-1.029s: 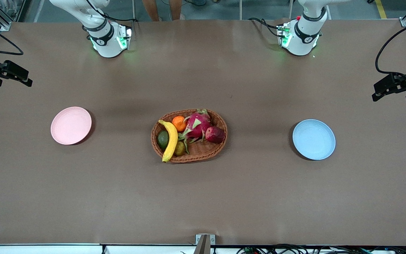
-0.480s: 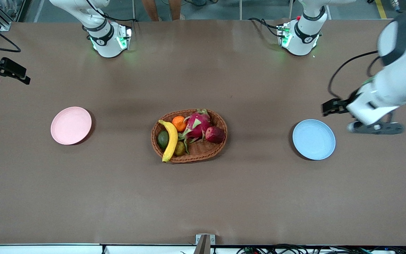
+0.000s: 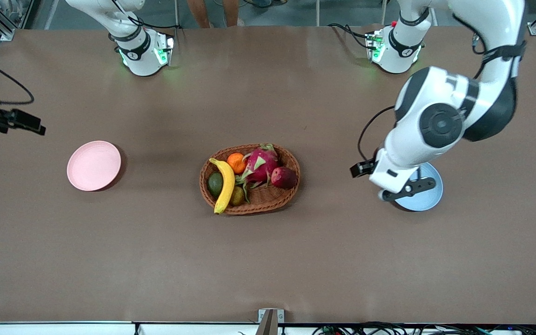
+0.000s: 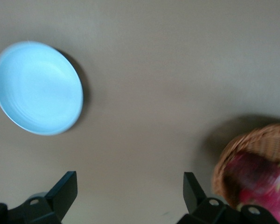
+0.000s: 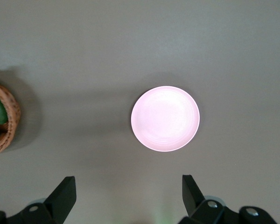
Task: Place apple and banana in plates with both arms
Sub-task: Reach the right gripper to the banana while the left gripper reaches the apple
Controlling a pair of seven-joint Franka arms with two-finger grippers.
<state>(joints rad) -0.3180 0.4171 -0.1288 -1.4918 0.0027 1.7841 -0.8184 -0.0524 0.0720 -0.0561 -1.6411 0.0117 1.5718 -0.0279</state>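
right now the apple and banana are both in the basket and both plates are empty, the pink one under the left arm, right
Not quite. The blue plate, not the pink plate, sits under the left arm; the front view shows it. The apple and banana do lie in the basket, and both plates are empty.

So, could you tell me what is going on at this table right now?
Nothing is held yet. The long yellow banana and the small dark red apple lie in the oval brown wicker basket mid-table, with other fruit. The left arm's tool, fingers open, hangs over the table between the basket and the round light blue plate. The right arm's tool, also open, is up over its end of the table, above the round pale pink plate. Both plates hold nothing.
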